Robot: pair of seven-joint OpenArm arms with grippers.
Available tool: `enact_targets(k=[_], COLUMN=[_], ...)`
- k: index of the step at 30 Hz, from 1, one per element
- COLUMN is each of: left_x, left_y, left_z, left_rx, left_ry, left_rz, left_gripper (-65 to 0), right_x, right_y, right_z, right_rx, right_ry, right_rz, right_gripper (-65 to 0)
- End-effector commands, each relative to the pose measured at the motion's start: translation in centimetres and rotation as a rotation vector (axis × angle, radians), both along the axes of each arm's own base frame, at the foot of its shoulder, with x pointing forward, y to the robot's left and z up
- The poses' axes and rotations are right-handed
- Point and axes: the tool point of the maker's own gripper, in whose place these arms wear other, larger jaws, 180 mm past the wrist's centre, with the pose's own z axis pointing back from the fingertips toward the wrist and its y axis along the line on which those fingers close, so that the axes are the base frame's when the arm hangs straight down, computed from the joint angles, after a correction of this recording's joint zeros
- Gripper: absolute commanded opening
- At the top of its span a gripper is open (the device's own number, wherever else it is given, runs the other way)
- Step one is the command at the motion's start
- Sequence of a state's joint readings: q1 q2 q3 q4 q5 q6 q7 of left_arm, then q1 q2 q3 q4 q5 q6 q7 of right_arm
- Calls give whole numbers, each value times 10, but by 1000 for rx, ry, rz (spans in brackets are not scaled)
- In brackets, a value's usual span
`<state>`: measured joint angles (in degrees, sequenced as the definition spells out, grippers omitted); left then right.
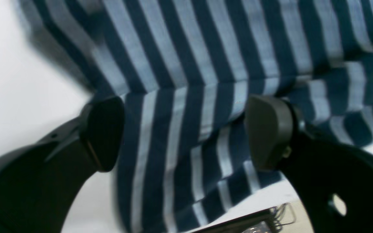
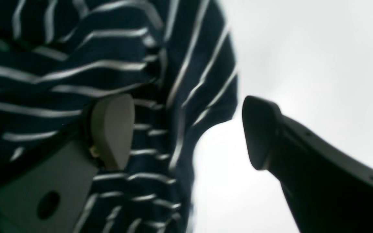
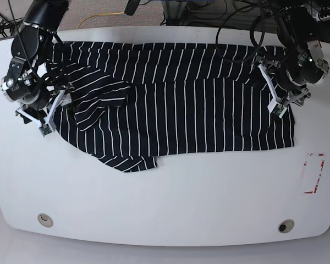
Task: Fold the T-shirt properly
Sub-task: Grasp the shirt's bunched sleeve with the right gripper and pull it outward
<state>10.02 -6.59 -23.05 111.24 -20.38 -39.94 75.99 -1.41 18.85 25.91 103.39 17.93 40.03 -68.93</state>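
1. A big white table (image 3: 170, 203) is seen from above, and most of its front half is bare.

2. The T-shirt (image 3: 176, 104) is spread flat across the back half of the table. It is dark with thin white stripes. Its top part is folded down over the rest, so a long fold line runs from side to side. One sleeve is bunched and wrinkled at the left of the base view, and a small flap sticks out toward the front edge there.

3. The right arm is seen at the left of the base view, over the bunched sleeve. The right gripper (image 2: 186, 132) is held wide open. In the wrist view, one fingertip (image 2: 112, 129) is over the striped cloth and the other is over the bare table, with the edge of the shirt between them. Nothing is held.

4. The left arm is seen at the right of the base view, over the shirt's side edge. The left gripper (image 1: 185, 132) is held wide open too. Striped cloth is seen between its two fingertips (image 1: 104, 132), but it is not pinched.

5. A small red and white mark (image 3: 314, 173) is seen on the table near the right edge, apart from the shirt.

6. Two small round holes (image 3: 44, 219) are seen near the front edge of the table.
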Motion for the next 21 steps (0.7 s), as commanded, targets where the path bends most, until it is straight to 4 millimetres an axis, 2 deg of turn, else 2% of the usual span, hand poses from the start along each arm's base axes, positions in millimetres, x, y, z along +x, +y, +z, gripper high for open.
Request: enact_targets(k=[1, 3, 5, 8, 10, 13, 21], left_x=[0, -12, -22, -31, -35, -42, -56], left_y=[4, 7, 13, 14, 17, 18, 23], left_z=[3, -3, -8, -11, -13, -19, -43], left_rx=[12, 17, 32, 28, 31, 22, -9], left_ry=[-17, 9, 32, 28, 26, 43, 126], left_rz=[-2, 1, -3, -12, -20, -18, 12], left_gripper=[-110, -110, -110, -110, -110, -110, -110], right_x=[2, -9, -16, -18, -18, -19, -20], right_y=[23, 32, 42, 49, 57, 83, 116], right_z=[15, 7, -2, -8, -14, -26, -34], right_rx=[9, 23, 50, 73, 99, 106, 145], right_ry=[-52, -15, 9, 22, 37, 81, 103], right_rz=[25, 21, 18, 13, 24, 107, 179], right_gripper=[-165, -219, -319, -461, -530, -544, -545])
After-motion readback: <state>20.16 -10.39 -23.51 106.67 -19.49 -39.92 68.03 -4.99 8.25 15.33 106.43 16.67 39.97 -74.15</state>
